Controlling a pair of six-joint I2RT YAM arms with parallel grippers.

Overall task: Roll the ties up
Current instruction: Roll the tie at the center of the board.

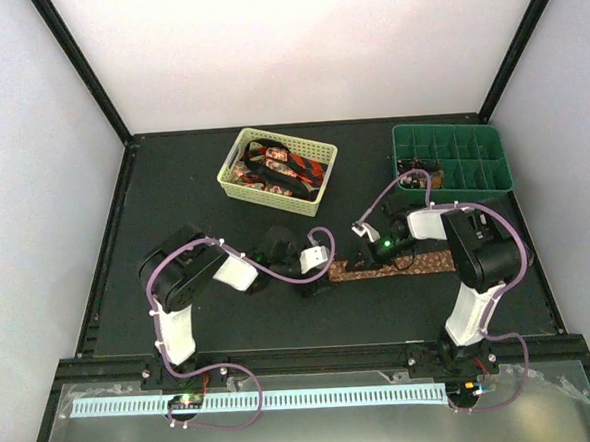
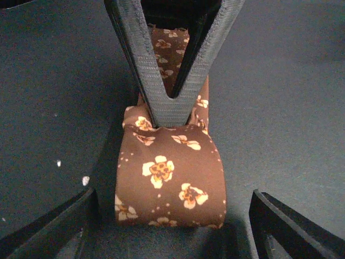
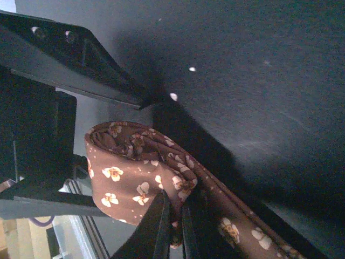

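Dark table (image 1: 231, 325), bounded by black rails (image 1: 107, 253) at left, right and back, with pale walls (image 1: 33, 197) beyond. Bare surface at the near left, and in a band between the arms and the two containers at the back. At the back right, close to the rail, a green divided tray (image 1: 451, 158); at the back centre, a pale yellow lattice basket (image 1: 278, 172) holding red-and-black ties (image 1: 277, 167) in a loose heap. Both arms reaching in toward the middle, wrists near each other. Left end effector (image 2: 173, 208) spread wide, one finger on each side of the rolled end, a gap of table on both sides, gripping nothing. Right end effector (image 3: 175, 202) pressed together, tips meeting in a narrow V and pinching the brown tie (image 1: 408, 265) just behind its roll, a fold of cloth caught between the fingers. Brown tie on the table in front of the tray, between the two end effectors, well apart from the basket: left end wound into a short, fat roll, the remainder flat and straight toward the right arm. Brown fabric with small cream-and-orange flowers and scattered light dots.
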